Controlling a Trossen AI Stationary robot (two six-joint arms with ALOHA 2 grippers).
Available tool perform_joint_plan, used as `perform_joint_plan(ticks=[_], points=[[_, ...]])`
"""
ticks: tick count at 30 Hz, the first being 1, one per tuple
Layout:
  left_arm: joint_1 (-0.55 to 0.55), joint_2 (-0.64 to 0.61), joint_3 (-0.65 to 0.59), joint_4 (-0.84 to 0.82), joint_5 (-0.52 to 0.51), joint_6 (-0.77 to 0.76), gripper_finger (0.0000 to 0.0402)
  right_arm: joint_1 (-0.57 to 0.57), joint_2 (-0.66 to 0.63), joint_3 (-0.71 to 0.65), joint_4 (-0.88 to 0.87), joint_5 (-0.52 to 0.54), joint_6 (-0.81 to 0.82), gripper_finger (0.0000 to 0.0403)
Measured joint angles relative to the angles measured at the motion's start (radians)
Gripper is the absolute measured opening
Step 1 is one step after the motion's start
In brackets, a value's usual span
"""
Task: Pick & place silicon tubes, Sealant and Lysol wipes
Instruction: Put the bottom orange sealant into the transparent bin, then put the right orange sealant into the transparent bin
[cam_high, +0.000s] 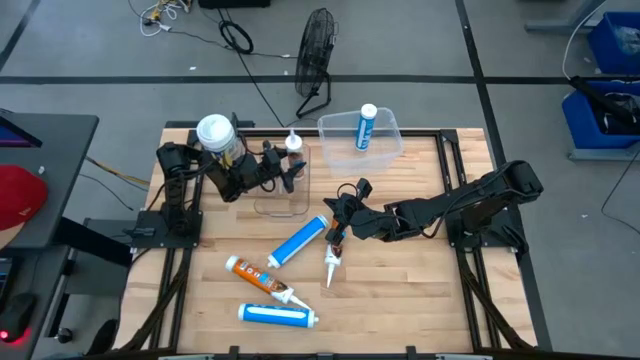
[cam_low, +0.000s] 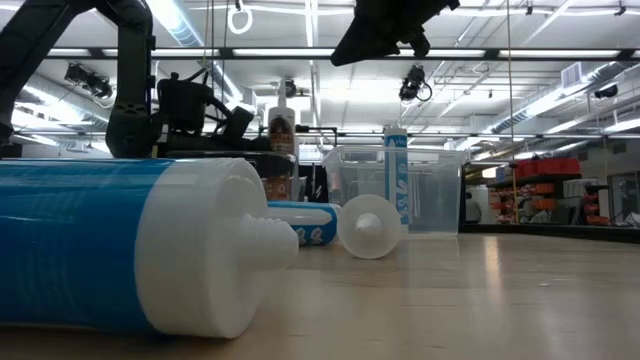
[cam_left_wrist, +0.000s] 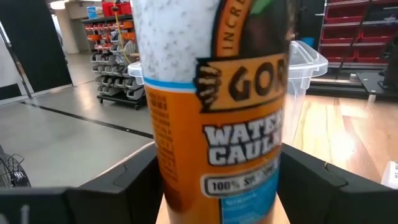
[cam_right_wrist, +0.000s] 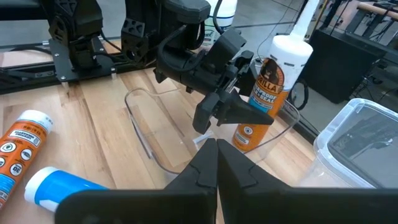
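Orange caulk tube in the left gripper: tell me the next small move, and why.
Probably open the left gripper and let go. Its fingers are closed on the orange-labelled caulk tube with a white nozzle, which stands upright on the flat clear plastic lid, its base seemingly down. The right gripper waits shut near the table's middle.

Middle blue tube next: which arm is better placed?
Right. Its end effector hangs shut and empty just beside the blue tube at mid-table. The left end effector is occupied, closed on the caulk tube standing on the flat clear lid, farther away.
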Motion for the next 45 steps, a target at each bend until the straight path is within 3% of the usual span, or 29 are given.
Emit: perform_joint_plan(ticks=[19,33,37,45], points=[[0.000,-0.002,0.000,0.003,0.004,-0.052,0.0272,0.000,0.000,0.000,-0.014,-0.001,0.000,0.0004],[0.000,-0.016,0.000,-0.014,0.004,-0.080,0.0376,0.000,0.000,0.000,-0.015,-0.019,0.008,0.0004],[0.000,-0.047,-0.001,-0.017,0.004,-0.074,0.0385,0.000,0.000,0.000,-0.015,-0.019,0.008,0.0004],[0.000,-0.229,-0.083,-0.013,-0.003,-0.034,0.0385,0.000,0.000,0.000,-0.017,-0.024,0.005,0.0004]])
